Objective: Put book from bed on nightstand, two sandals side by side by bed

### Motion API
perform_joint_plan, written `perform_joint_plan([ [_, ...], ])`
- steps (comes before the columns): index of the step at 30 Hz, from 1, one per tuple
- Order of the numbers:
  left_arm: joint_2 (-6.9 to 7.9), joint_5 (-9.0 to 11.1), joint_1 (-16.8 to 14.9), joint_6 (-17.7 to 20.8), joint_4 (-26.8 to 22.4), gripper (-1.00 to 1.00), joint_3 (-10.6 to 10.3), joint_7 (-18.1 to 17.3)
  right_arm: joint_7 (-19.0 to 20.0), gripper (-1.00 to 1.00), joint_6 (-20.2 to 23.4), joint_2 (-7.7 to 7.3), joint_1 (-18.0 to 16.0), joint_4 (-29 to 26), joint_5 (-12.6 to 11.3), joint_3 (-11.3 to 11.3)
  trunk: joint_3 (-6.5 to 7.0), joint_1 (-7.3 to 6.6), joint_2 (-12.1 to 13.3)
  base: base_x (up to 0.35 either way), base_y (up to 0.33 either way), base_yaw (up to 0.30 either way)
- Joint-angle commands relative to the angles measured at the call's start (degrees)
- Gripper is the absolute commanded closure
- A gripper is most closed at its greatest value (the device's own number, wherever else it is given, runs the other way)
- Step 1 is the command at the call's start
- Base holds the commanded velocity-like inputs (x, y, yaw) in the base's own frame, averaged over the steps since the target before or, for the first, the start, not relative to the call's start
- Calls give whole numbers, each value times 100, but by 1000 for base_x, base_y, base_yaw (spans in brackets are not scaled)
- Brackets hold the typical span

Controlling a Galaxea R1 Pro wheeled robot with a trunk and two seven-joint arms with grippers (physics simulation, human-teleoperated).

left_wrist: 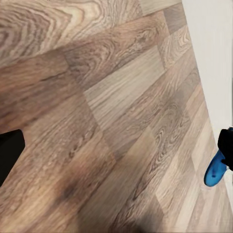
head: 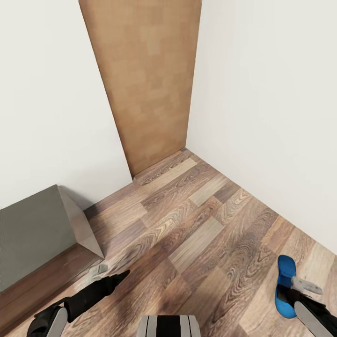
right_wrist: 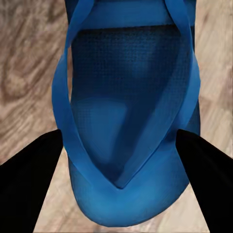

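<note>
Your right gripper [right_wrist: 119,145] is spread wide, its fingers gripping the blue sandal [right_wrist: 128,111] by its sides; the sandal is held above the wood floor [head: 187,234] near the right-hand wall [head: 271,117]. Your left gripper [head: 110,276] hangs over bare planks; you cannot tell its opening.

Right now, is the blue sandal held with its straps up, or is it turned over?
Straps up. In the right wrist view the sandal shows its footbed and V-shaped straps, between the right gripper's dark fingers.

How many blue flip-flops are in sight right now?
1. The sandal is held off the wood floor in the right claw, near the white wall. Its partner may be out of frame.
</note>
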Motion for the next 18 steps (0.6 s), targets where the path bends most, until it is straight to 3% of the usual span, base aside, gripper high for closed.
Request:
perform_joint_plan([
  [1, 0, 33, -2, 42, -1, -100, -11, -4, -23, 100, -118, -11, -2, -6, 127, 34, 19, -3, 0, 0, 0, 0],
  [3, 1, 33, -2, 41, -1, -100, -28, 1, 227, 100, -244, -23, -1, -50, 312, 37, 63, -8, 3, 0, 0, 0],
  [5, 0, 33, -2, 40, 2, -100, -34, 7, 955, 100, -289, -35, -1, -110, 388, 38, 107, -14, 5, 0, 0, 0],
  [8, -1, 33, -2, 40, 7, -100, -38, 9, 2644, 100, -281, -48, -1, -132, 427, 39, 174, -21, 9, 0, 0, 0],
  [10, -1, 31, -2, 40, 8, -100, -39, 10, 4042, 100, -202, -55, -1, -109, 442, 46, 218, -26, 12, 0, 0, 0],
  [14, -1, 23, -2, 30, 103, -100, -39, 17, 4885, 100, -166, -57, 16, -96, 462, 48, 307, -37, 17, 0, 0, 0],
  [18, 2, -3, -2, 16, 438, -100, -41, 27, 5345, 100, -201, -51, 32, 89, 489, 48, 395, -47, 23, 0, 0, 0],
])
